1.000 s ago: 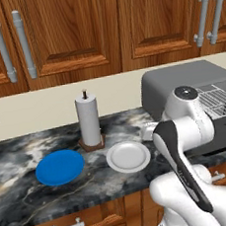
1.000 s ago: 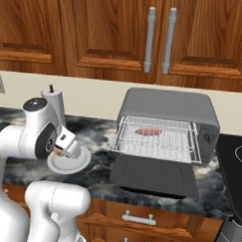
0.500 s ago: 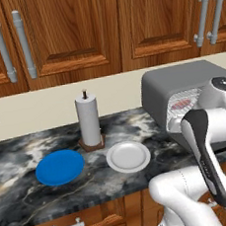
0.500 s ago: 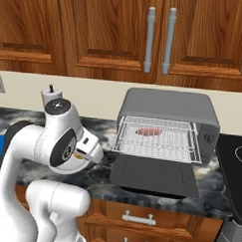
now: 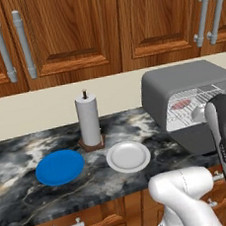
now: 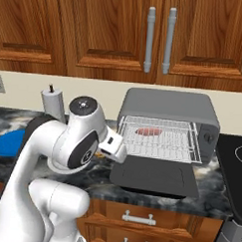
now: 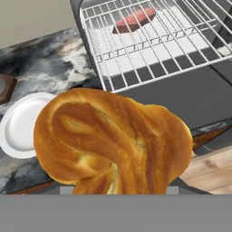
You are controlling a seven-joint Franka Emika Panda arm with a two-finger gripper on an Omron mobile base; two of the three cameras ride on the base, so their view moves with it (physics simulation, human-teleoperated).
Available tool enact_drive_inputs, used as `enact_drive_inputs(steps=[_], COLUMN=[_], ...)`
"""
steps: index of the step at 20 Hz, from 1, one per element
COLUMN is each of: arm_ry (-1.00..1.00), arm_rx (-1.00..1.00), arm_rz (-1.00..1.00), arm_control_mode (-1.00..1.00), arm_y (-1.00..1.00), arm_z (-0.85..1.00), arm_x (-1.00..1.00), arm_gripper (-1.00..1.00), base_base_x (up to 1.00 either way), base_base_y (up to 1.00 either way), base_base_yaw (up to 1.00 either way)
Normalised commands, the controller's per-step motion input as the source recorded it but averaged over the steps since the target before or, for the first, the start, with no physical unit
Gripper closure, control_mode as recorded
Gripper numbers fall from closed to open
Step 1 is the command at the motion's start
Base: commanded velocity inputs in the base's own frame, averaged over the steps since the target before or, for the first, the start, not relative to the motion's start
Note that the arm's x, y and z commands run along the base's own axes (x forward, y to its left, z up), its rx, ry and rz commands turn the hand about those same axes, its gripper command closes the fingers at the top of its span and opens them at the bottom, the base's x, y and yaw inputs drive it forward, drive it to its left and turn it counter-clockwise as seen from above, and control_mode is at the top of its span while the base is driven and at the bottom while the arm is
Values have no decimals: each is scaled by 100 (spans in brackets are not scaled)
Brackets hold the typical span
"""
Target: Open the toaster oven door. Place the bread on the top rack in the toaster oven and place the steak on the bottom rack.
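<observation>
Gripper grips bread just before toaster oven door; steak inside

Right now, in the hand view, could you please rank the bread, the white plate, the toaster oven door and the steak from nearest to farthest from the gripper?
1. Bread: in the gripper, at the fingers.
2. White plate: on the counter, left.
3. Toaster oven door: lying open, ahead; too close to the plate to call.
4. Steak: on a rack inside, farthest.
</observation>
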Motion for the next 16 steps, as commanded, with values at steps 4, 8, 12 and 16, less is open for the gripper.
enact_drive_inputs(steps=[4,8,12,16], arm_ry=[0,4,8,5], arm_rx=[-4,-9,-9,-1], arm_rz=[0,0,1,9], arm_control_mode=[-100,-100,-100,-100], arm_y=[-39,-30,-32,-29], arm_z=[22,8,0,-1], arm_x=[15,21,26,34], arm_gripper=[100,100,100,100], base_base_x=[0,0,0,0], base_base_y=[0,0,0,0], base_base_yaw=[0,0,0,0])
